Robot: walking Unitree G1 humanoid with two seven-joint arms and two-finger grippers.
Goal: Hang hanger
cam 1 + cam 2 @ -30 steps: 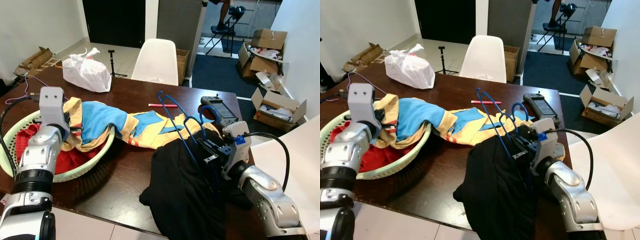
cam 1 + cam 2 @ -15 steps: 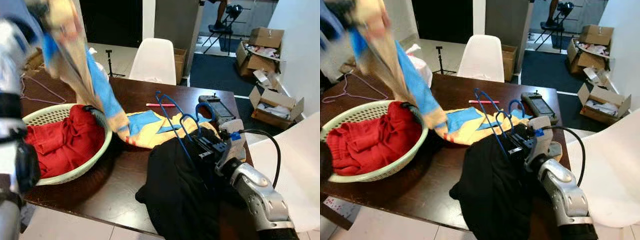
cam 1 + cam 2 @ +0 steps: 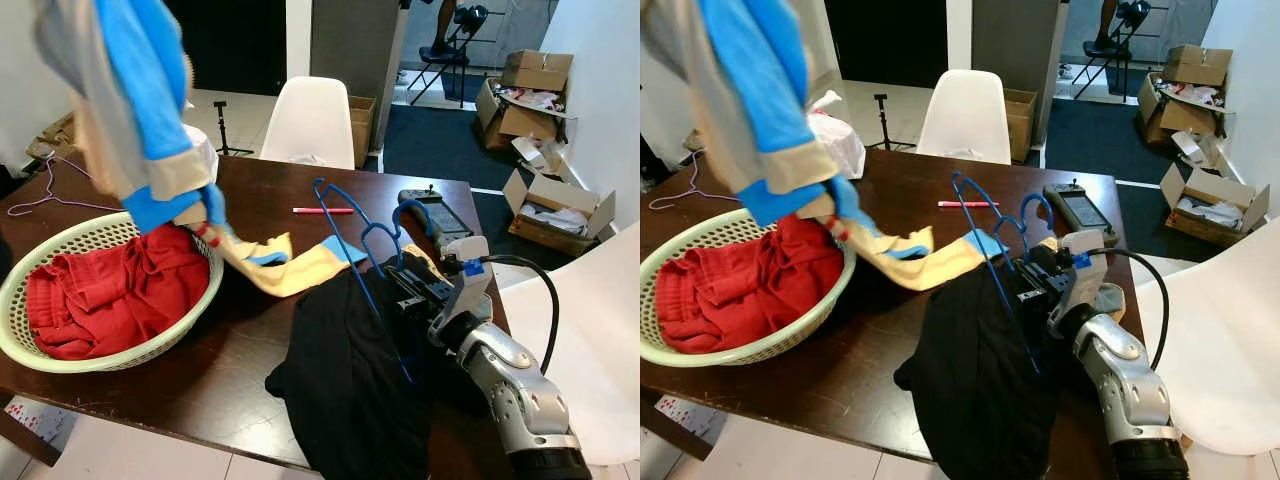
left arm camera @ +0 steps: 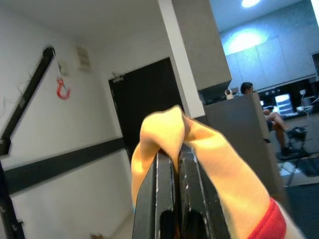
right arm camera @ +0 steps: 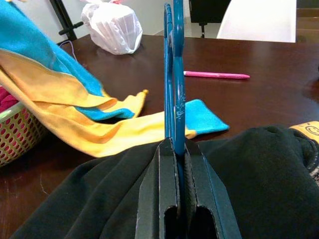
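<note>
Over black garment (image 3: 350,380) — right hand (image 5: 175,149) clamps blue hanger (image 3: 352,250).

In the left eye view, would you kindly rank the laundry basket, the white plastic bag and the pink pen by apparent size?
1. Laundry basket, largest, though nearest the camera.
2. White plastic bag, mostly hidden behind the lifted garment, so unsure.
3. Pink pen, smallest.

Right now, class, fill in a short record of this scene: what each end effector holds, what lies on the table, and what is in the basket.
left end effector: shut on the yellow and blue garment, lifted high above the basket
right end effector: shut on the blue hanger, held upright over the black garment
basket: red clothing inside
table: pink pen, white plastic bag, black device
</note>
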